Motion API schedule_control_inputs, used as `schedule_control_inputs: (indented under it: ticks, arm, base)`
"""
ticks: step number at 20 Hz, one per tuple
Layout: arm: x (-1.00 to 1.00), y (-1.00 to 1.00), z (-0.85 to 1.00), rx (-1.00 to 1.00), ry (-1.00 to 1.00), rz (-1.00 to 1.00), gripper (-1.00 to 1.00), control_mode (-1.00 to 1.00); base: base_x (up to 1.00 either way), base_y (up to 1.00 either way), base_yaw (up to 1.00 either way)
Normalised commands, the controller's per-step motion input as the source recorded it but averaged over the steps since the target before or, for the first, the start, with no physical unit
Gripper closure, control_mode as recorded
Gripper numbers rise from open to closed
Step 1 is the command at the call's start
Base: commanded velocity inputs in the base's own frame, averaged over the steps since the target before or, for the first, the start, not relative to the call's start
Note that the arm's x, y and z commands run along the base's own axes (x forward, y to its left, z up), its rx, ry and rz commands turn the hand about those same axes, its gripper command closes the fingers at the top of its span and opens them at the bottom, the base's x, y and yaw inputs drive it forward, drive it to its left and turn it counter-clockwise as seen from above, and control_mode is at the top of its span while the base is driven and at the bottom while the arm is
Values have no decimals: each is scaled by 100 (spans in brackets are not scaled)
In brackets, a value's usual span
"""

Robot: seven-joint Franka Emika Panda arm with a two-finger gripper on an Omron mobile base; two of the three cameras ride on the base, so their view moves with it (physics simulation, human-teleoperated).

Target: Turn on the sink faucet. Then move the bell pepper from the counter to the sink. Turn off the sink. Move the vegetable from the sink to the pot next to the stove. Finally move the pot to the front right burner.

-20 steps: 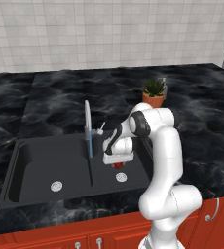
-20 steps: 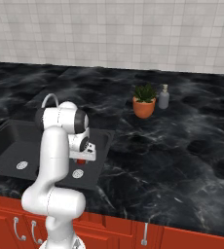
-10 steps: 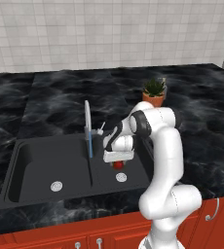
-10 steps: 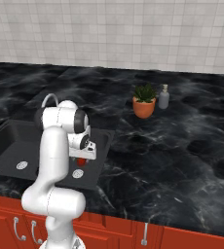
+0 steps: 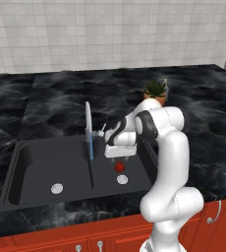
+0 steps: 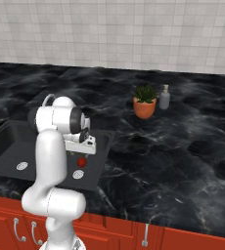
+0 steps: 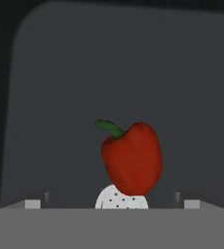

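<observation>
Jaws spread wide above glossy red bell pepper (image 7: 132,158), green-stemmed, lying in sink (image 5: 46,162)

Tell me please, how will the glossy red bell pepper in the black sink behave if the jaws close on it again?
The glossy red bell pepper looks smooth and rounded, so it may slip between the jaws. It seems to lean beside the round silver drain, so a push would probably roll it. It is likely light and firm.
</observation>
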Motion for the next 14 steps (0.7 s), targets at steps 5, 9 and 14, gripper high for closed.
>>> schedule_control_inputs:
  ticks: [5, 9, 14]
  arm:
    - [-10, 0, 69, 1, 0, 0, -100, -100]
    - [-20, 0, 66, 2, -1, 1, -100, -100]
    - [-27, -10, 56, 3, -6, 4, -100, -100]
  base:
    - [0, 0, 0]
    - [0, 0, 0]
    - [0, 0, 0]
